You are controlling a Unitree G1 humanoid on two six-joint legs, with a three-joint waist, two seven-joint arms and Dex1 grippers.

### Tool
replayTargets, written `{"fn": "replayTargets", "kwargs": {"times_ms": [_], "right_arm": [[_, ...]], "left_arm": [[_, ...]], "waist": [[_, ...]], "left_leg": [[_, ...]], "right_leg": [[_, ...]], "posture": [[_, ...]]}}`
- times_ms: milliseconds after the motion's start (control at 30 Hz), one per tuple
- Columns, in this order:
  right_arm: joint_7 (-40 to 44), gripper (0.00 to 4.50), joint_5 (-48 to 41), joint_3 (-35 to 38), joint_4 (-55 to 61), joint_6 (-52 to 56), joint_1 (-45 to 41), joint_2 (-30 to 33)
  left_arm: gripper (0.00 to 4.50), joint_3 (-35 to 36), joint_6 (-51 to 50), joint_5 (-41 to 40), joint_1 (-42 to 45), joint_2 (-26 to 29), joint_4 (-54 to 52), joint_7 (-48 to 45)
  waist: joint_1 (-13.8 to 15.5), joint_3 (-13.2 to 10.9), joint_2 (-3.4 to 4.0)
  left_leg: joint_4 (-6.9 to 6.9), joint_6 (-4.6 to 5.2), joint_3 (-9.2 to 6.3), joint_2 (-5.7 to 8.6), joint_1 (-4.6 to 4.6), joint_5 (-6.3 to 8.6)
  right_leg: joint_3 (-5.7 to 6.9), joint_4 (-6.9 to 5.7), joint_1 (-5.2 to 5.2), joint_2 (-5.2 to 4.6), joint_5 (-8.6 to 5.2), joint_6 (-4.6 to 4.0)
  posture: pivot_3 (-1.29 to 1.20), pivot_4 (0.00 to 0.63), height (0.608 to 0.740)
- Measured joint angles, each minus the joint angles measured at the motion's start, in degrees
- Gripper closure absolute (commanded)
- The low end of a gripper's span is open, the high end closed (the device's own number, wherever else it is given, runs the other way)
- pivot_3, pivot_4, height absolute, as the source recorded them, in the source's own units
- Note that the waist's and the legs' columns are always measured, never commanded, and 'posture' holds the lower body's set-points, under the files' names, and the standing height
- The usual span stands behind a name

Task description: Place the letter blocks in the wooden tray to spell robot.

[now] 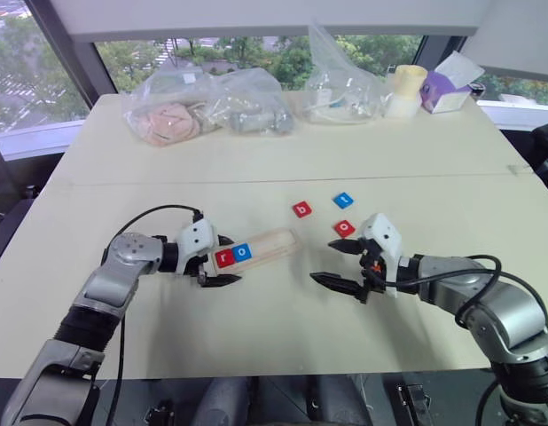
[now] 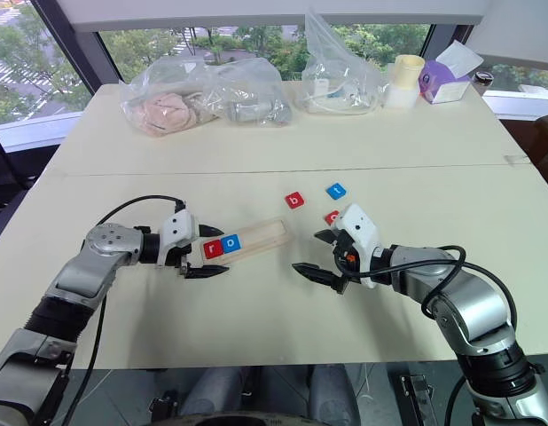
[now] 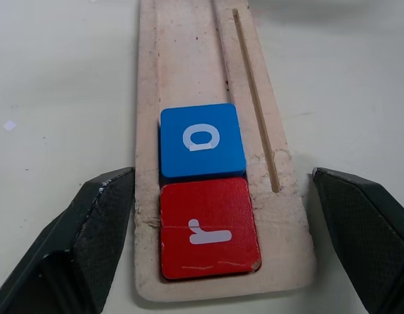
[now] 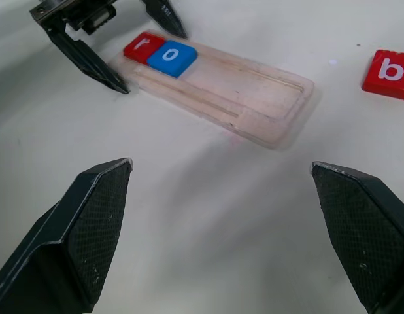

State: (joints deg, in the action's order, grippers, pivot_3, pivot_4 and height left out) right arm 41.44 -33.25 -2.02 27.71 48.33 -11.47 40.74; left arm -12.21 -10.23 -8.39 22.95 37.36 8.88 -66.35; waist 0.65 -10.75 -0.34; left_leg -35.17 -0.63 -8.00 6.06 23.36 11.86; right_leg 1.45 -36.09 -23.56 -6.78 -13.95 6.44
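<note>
Straddling the wooden tray (image 3: 215,163), left claw (image 1: 218,259) released; right claw (image 4: 221,235) released; head views add red o (image 1: 344,228).

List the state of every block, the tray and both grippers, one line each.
red r block: in tray, at its end
blue o block: in tray, beside r
wooden tray: rest of slot unfilled
red b block: loose on table
blue block: loose on table
red block: loose on table
left gripper: open, straddling tray end
right gripper: open, holding nothing

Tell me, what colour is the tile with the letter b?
Red, with a white letter. The b block shows best in the right wrist view.
</note>
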Motion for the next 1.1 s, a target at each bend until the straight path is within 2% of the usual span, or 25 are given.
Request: {"fn": "replayTargets", "kwargs": {"times_ms": [33,400,567,733,900,967,1000,1100], "right_arm": [[0.0,0.00,0.1,0.0,0.0,0.0,0.0,-0.1],[0.0,0.00,0.4,0.1,0.0,0.0,0.0,0.0],[0.1,0.00,0.4,0.6,-0.4,0.1,0.1,0.4],[-0.1,0.00,0.5,2.0,-1.1,-0.2,0.6,0.5],[-1.1,0.00,0.4,2.9,-0.7,-0.1,2.2,0.3],[-1.6,0.00,0.4,2.9,-0.3,0.1,2.6,0.1],[-1.7,0.00,0.4,2.9,-0.3,0.1,2.6,0.1],[-2.0,0.00,0.3,2.9,-0.3,0.1,2.6,0.0]], "left_arm": [[1.36,0.0,-0.1,0.0,0.0,0.0,0.0,0.1],[1.36,-1.4,1.2,0.3,3.1,-0.4,4.1,-1.2],[1.36,-3.9,11.1,1.9,10.0,-0.2,14.4,-6.4],[1.36,-7.5,24.8,5.8,20.7,-1.7,31.0,-10.7],[1.36,-7.3,30.5,6.0,23.9,-4.0,39.7,-12.0],[0.30,-7.3,32.1,6.6,24.9,-4.6,41.8,-12.3],[0.02,-7.2,32.2,6.6,25.1,-4.8,42.4,-12.4],[0.02,-6.8,31.6,6.7,25.6,-4.9,43.3,-13.1]], "waist": [[0.0,0.0,0.00],[0.1,0.1,0.14],[0.1,0.1,0.12],[-0.1,0.1,0.11],[0.1,0.2,0.12],[0.1,0.2,0.13],[0.1,0.2,0.15],[-0.1,0.3,0.19]], "left_leg": [[-0.01,0.00,0.00,0.00,0.00,0.00],[-0.08,0.00,-0.01,-0.03,-0.06,-0.01],[-0.10,0.00,-0.01,-0.04,-0.04,-0.02],[-0.08,0.01,0.04,-0.03,-0.03,-0.02],[-0.12,0.02,0.01,-0.03,-0.06,-0.02],[-0.15,0.02,0.01,-0.03,-0.08,-0.02],[-0.17,0.02,0.01,-0.02,-0.09,-0.02],[-0.16,0.02,0.02,-0.01,-0.09,-0.02]], "right_leg": [[0.00,0.00,0.00,0.00,0.00,0.00],[0.01,0.00,0.10,0.00,-0.10,-0.01],[0.03,0.00,0.08,0.02,-0.04,-0.06],[0.04,0.00,0.06,0.04,0.07,-0.06],[0.07,-0.02,0.13,0.06,-0.05,0.14],[0.07,-0.02,0.18,0.06,-0.04,0.17],[0.07,-0.02,0.20,0.05,-0.05,0.19],[0.07,-0.01,0.20,0.05,-0.05,0.23]], "posture": [[0.00,0.150,0.740],[0.00,0.150,0.740],[0.00,0.150,0.740],[0.00,0.150,0.740],[0.00,0.150,0.740],[0.00,0.150,0.740],[0.00,0.150,0.740],[0.00,0.150,0.740]]}}
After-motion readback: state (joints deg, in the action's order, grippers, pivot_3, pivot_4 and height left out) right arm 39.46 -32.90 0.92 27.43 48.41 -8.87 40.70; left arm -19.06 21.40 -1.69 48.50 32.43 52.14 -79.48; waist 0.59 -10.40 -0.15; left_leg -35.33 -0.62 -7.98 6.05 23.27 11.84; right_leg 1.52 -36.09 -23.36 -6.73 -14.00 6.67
